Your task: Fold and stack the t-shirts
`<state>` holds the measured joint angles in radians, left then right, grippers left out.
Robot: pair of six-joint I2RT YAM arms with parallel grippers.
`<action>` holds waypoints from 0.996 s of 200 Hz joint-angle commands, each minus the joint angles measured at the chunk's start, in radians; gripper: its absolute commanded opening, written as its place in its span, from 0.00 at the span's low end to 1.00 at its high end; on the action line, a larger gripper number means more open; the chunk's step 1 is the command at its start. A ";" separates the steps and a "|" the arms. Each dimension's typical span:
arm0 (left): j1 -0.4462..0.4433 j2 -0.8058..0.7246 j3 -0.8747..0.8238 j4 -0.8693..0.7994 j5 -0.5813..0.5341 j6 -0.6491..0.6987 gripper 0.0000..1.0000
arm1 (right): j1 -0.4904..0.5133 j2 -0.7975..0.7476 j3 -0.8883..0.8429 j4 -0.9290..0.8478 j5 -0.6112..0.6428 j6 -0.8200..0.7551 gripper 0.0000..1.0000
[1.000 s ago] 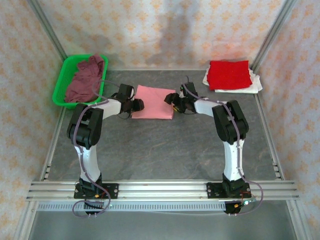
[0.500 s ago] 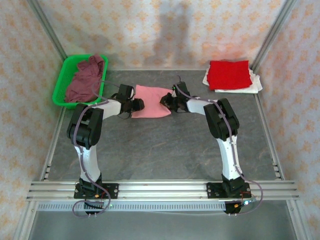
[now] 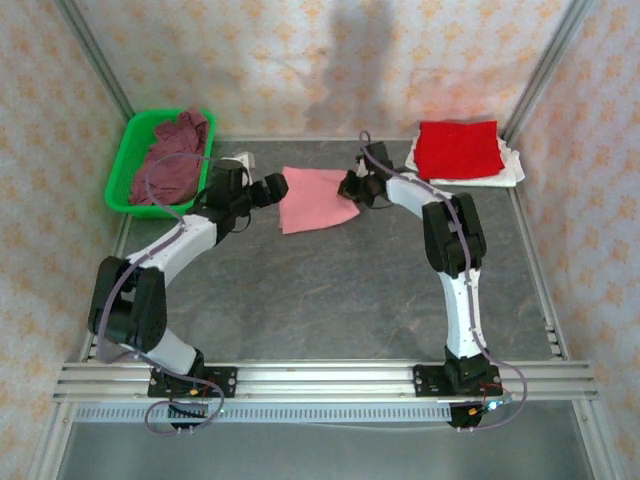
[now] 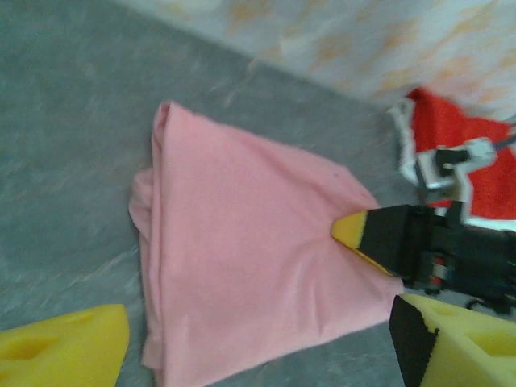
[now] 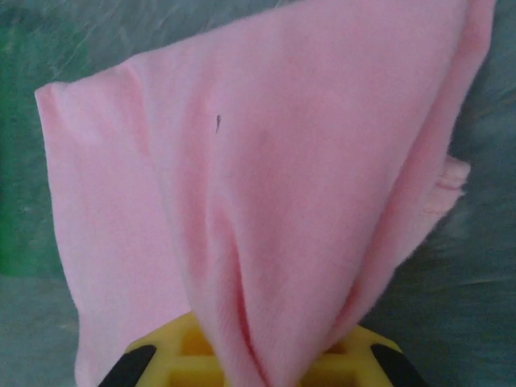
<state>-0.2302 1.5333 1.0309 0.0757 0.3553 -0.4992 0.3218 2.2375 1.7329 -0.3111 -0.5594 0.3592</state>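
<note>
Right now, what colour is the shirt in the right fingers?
Plain light pink cloth t-shirt, clearest in the right wrist view.

**Colours and patterns across the workcell**

Top view. Toward twelve o'clock lay the plain light pink t-shirt (image 3: 315, 200) on a mottled dark grey table (image 3: 330, 290). At two o'clock were the bright red t-shirt (image 3: 458, 150) and, at its edges, the white t-shirt (image 3: 510, 170). At ten o'clock the dusty maroon t-shirt (image 3: 172, 160) lay in a vivid green basket (image 3: 118, 170). The walls (image 3: 300, 60) were cream with a repeating pale orange floral motif. The left arm (image 3: 175, 243) and right arm (image 3: 462, 310) were white with black joints. The left gripper (image 3: 275, 187) and right gripper (image 3: 350, 187) were black, with yellow pads (image 4: 72, 347). At six o'clock the rail (image 3: 320, 380) was silver.
</note>
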 commanded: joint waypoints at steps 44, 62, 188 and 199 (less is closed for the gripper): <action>-0.046 -0.022 0.004 0.016 0.039 0.045 0.86 | -0.192 0.018 0.438 -0.438 0.063 -0.518 0.00; -0.048 -0.021 0.006 0.010 0.042 0.045 0.86 | -0.204 0.079 0.605 -0.530 0.145 -0.658 0.00; -0.055 -0.029 0.015 -0.074 0.056 0.067 0.86 | -0.358 0.235 0.964 -0.504 0.360 -0.787 0.00; -0.055 -0.022 0.017 -0.074 0.063 0.063 0.87 | -0.378 0.234 0.965 -0.492 0.330 -0.770 0.00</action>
<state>-0.2756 1.5101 1.0309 0.0292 0.3931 -0.4541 -0.0181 2.4790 2.6575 -0.8703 -0.2344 -0.4454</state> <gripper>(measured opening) 0.865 0.079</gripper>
